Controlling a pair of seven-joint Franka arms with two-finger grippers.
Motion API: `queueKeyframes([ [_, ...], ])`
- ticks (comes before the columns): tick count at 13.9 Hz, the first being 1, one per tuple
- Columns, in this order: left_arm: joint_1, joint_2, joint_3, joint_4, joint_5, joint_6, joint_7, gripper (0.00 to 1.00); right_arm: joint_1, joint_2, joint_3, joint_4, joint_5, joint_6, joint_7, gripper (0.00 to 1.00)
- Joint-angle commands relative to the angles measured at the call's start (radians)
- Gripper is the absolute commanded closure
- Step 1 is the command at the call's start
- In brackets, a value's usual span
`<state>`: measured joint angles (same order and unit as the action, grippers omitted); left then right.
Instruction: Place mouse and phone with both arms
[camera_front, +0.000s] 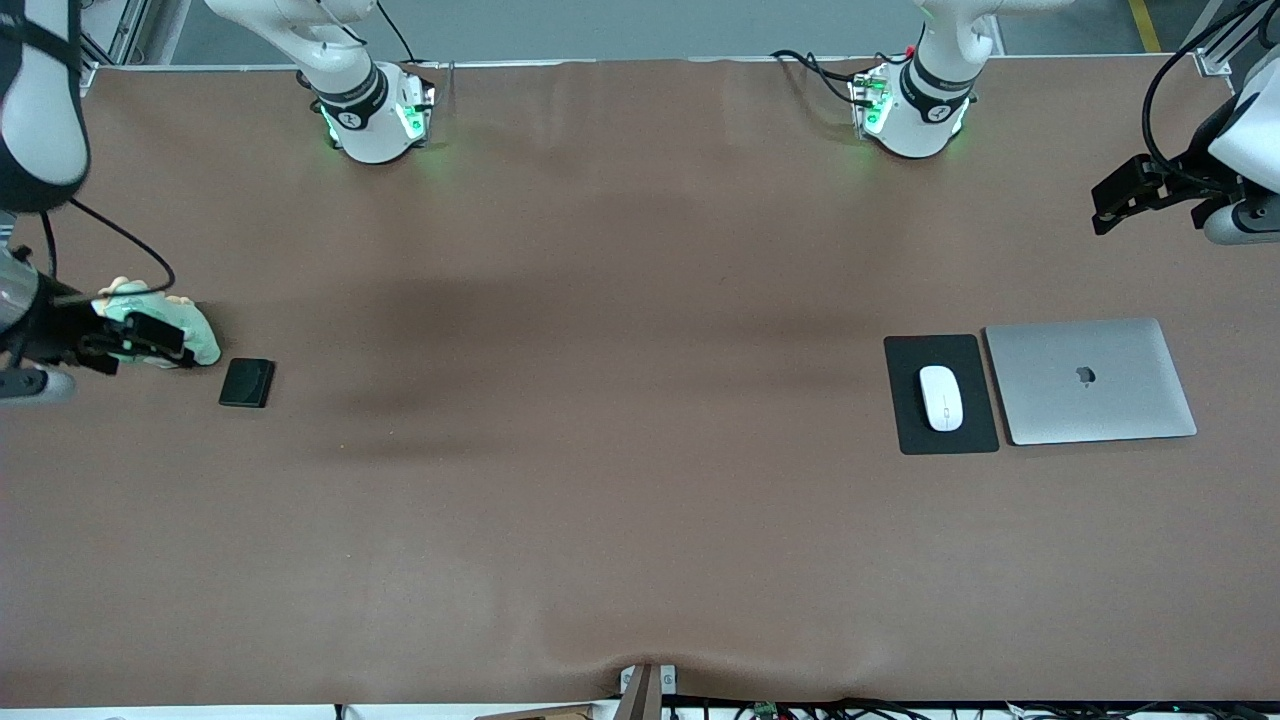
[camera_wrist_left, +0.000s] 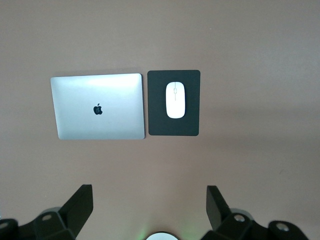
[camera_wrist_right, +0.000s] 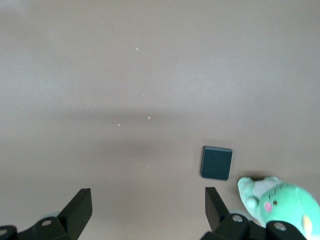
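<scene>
Nearest the front camera lay the black mouse pad (camera_front: 941, 394) with the white mouse (camera_front: 940, 397) on it, just beside the closed silver laptop (camera_front: 1090, 381) at the left arm's end of the table. At the right arm's end lay the black phone (camera_front: 246, 382), just beside a green plush toy (camera_front: 160, 330). The right gripper (camera_front: 110, 345) hung over the toy, hiding part of it; the left gripper (camera_front: 1130, 195) hung over bare table (camera_front: 620, 500).

From the left wrist, its fingers (camera_wrist_left: 80, 205) stood spread and empty, with mouse (camera_wrist_left: 175, 100), pad (camera_wrist_left: 173, 127) and laptop (camera_wrist_left: 97, 106) unobstructed.

From the right wrist, spread empty fingers (camera_wrist_right: 80, 207) stood with the right-hand tip just short of the phone (camera_wrist_right: 216, 163) beside the toy (camera_wrist_right: 280, 202).
</scene>
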<state>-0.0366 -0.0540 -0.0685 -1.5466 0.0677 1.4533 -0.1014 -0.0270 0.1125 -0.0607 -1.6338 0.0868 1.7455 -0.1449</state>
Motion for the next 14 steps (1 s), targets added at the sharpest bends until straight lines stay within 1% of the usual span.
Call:
queueKeyframes([
  [1,0.000,-0.004,-0.004,0.011,-0.014,-0.016,-0.008,0.00,0.002,-0.094,0.033,-0.024,-0.031,-0.082,0.077,0.00],
  [2,0.001,-0.004,-0.004,0.013,-0.014,-0.016,-0.008,0.00,0.002,-0.120,0.048,-0.012,-0.056,-0.113,0.090,0.00],
  [3,0.001,-0.004,-0.004,0.013,-0.014,-0.016,-0.008,0.00,0.002,-0.122,0.051,0.021,-0.062,-0.159,0.091,0.00],
  [4,0.000,-0.004,-0.004,0.013,-0.015,-0.016,-0.008,0.00,0.002,-0.122,0.054,0.063,-0.064,-0.209,0.093,0.00],
  [6,0.000,-0.004,-0.004,0.013,-0.015,-0.016,-0.008,0.00,-0.004,-0.123,0.050,0.091,-0.062,-0.282,0.096,0.00],
  [8,0.000,-0.003,-0.004,0.014,-0.016,-0.016,-0.004,0.00,-0.005,-0.134,0.048,0.092,-0.062,-0.305,0.096,0.00],
  [14,0.000,0.002,-0.005,0.025,-0.017,-0.014,0.008,0.00,-0.010,-0.137,0.045,0.092,-0.078,-0.294,0.096,0.00],
])
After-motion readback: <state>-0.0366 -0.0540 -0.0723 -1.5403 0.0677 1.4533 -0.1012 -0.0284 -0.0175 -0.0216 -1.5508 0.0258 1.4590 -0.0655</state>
